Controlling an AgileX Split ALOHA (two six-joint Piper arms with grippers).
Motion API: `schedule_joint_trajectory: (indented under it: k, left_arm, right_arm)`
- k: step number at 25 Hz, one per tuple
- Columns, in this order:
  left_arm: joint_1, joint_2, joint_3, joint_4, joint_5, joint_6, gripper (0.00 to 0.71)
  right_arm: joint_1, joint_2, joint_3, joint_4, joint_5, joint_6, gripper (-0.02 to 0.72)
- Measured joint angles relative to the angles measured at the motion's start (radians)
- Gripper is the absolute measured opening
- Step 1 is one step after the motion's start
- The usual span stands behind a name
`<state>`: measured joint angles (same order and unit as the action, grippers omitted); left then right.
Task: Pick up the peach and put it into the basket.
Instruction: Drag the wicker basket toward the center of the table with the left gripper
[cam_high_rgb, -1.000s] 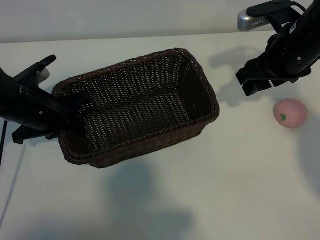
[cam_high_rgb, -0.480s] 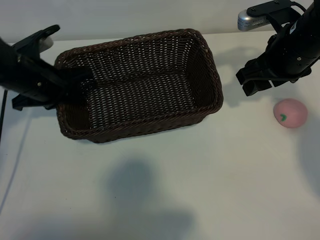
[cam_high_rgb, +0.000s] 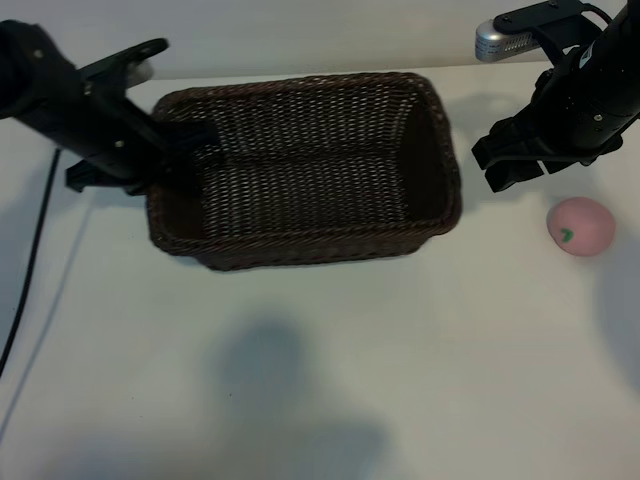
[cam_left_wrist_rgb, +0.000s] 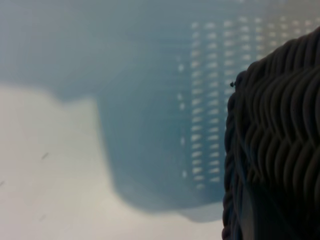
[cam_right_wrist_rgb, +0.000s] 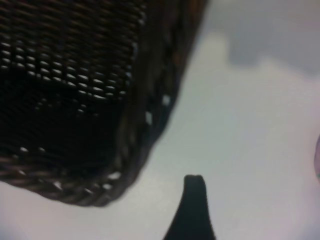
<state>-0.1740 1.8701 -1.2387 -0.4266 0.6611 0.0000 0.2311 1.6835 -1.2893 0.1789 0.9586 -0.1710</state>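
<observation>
Apparently left end effector (cam_high_rgb: 178, 150) on basket (cam_high_rgb: 430, 150)

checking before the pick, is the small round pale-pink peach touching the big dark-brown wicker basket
Apart. The exterior view shows bare white table between the small pale-pink peach and the dark-brown woven wicker basket.

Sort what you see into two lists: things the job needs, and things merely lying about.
Needed: peach; basket; left gripper, gripping the basket's end wall; right gripper, open, above the table.
Lying about: nothing.
</observation>
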Motion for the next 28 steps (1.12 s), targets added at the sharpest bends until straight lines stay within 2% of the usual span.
schedule_joint_trajectory:
  k: [9, 28]
  left_arm:
    - [-0.049, 0.098, -0.097, 0.0, 0.012, 0.0, 0.161]
    - [-0.051, 0.158, -0.129, -0.001, 0.014, 0.0, 0.161]
  right_arm:
    - [0.0, 0.0, 0.0, 0.0, 0.0, 0.0, 0.596]
    - [0.0, 0.0, 0.0, 0.0, 0.0, 0.0, 0.596]
